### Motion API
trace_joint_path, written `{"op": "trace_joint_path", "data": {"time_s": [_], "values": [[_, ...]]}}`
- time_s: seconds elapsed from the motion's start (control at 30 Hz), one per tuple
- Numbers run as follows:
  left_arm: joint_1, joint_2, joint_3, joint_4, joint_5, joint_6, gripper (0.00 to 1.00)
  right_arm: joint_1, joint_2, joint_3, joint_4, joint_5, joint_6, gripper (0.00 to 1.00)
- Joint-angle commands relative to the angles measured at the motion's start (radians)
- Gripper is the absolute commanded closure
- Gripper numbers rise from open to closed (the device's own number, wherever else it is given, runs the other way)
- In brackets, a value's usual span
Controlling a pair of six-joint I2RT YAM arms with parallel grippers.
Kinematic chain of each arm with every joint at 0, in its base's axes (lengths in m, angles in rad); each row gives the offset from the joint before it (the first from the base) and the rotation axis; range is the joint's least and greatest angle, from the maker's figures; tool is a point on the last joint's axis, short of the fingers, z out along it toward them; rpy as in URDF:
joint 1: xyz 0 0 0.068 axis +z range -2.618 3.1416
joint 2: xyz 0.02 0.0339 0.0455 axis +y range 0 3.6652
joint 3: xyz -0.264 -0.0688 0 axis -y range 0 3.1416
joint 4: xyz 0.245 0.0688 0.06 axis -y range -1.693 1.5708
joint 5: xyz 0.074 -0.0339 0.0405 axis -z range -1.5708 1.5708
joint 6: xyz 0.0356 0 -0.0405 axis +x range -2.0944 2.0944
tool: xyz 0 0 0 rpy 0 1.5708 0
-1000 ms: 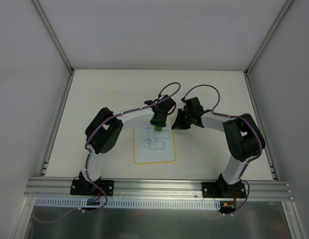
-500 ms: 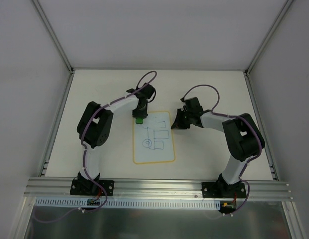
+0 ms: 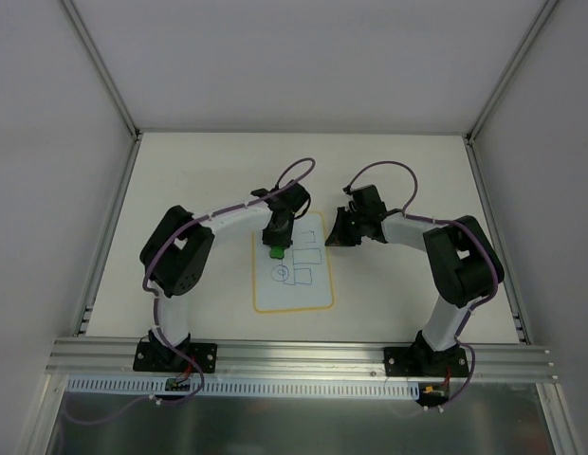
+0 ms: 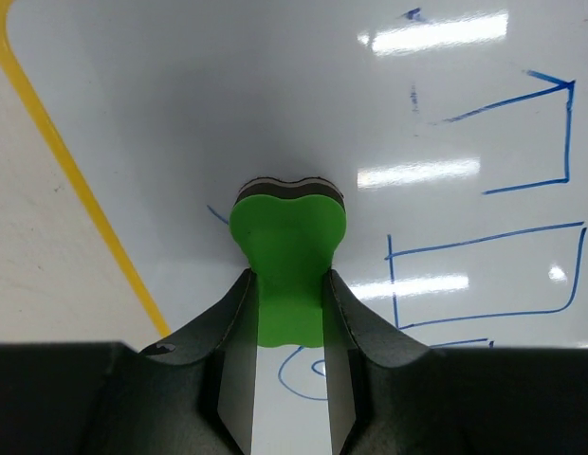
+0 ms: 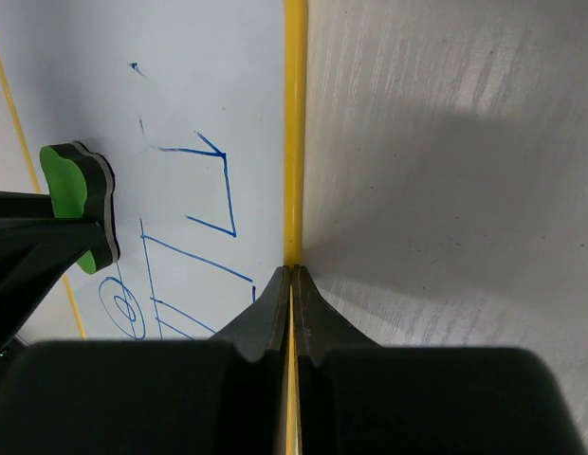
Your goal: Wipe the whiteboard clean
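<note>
The whiteboard point(image 3: 292, 284) lies flat on the table, white with a yellow border and blue line drawings. My left gripper point(image 3: 275, 245) is shut on the green eraser point(image 3: 275, 252) and holds it on the board's upper left part. In the left wrist view the eraser point(image 4: 287, 223) sits between my fingers point(image 4: 232, 332), pressed to the board point(image 4: 180, 114) beside blue rectangles and a circle. My right gripper point(image 3: 330, 237) is shut, its tips point(image 5: 291, 272) on the board's yellow right border point(image 5: 294, 142). The right wrist view also shows the eraser point(image 5: 74, 185) at the left.
The pale table point(image 3: 408, 180) surrounds the board, with white enclosure walls at the back and sides. A metal rail point(image 3: 294, 355) runs along the near edge where the arm bases are bolted.
My left gripper carried the eraser from the board's top middle to its top left corner, then back right and down onto the drawing. The right gripper stayed at the border.
</note>
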Motion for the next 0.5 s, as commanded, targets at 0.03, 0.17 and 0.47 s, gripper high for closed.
{"op": "trace_joint_path", "data": {"time_s": [0.03,0.17,0.47], "values": [[0.103,-0.002,-0.062,-0.12,-0.008,-0.017,1.0,0.004,0.034,-0.021,-0.086,0.066,-0.02,1.0],[0.139,0.065,0.047,-0.12,-0.029,0.046,1.0,0.005,0.032,-0.021,-0.086,0.066,-0.02,1.0],[0.073,0.225,0.285,-0.122,0.047,0.095,1.0,0.005,0.034,-0.021,-0.086,0.067,-0.02,1.0]]}}
